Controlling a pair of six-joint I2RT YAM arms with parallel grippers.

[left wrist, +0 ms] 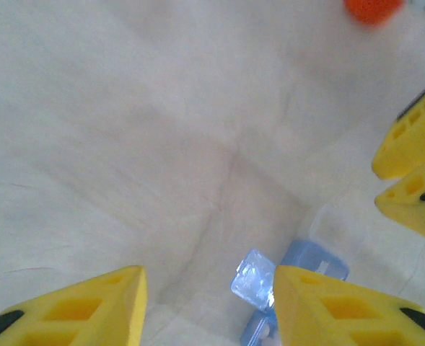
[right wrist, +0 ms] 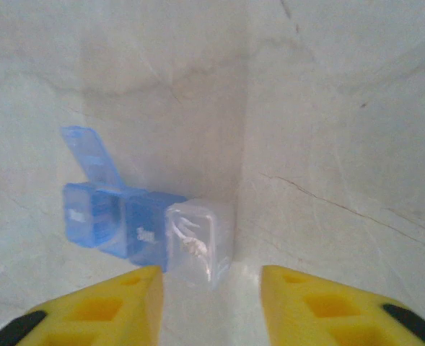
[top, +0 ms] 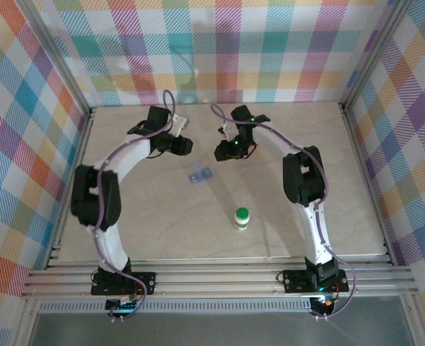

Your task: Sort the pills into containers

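Pill organizer (top: 200, 174) lies flat on the marble table (top: 169, 223), roughly centre. It sits between the two grippers and a little nearer the arm bases than either of them. Left gripper (top: 182, 145) hangs just up-left of it, right gripper (top: 224, 151) just up-right. From overhead both are near it and neither is on it.

Left wrist cam: yellow fingers (left wrist: 89, 310) are spread, with nothing clamped and bare table in most of the gap. The organizer's flipped-up lid (left wrist: 254, 280) shows right at the inner edge of one finger, and the blue part (left wrist: 314, 261) is just beyond it. Part of the box is hidden behind that finger, so I can't tell whether they touch. The right gripper's yellow fingers (left wrist: 414, 169) poke in at the frame edge, close by. A blurred orange blob (left wrist: 371, 9) sits at the top edge; can't tell what it is.

Right wrist cam: fingers (right wrist: 97, 310) are also parted and gripping nothing. The organizer lies just ahead of the tips, offset to one side of the gap. The clear end compartment (right wrist: 198, 241) is nearest the gap and something pale shows inside, too small to identify. Two blue compartments (right wrist: 118, 216) run off sideways from it, the far one with its lid (right wrist: 89, 155) flipped up.

White bottle with a green cap (top: 242, 218) stands upright, well apart from both grippers and closer to the bases than the organizer.
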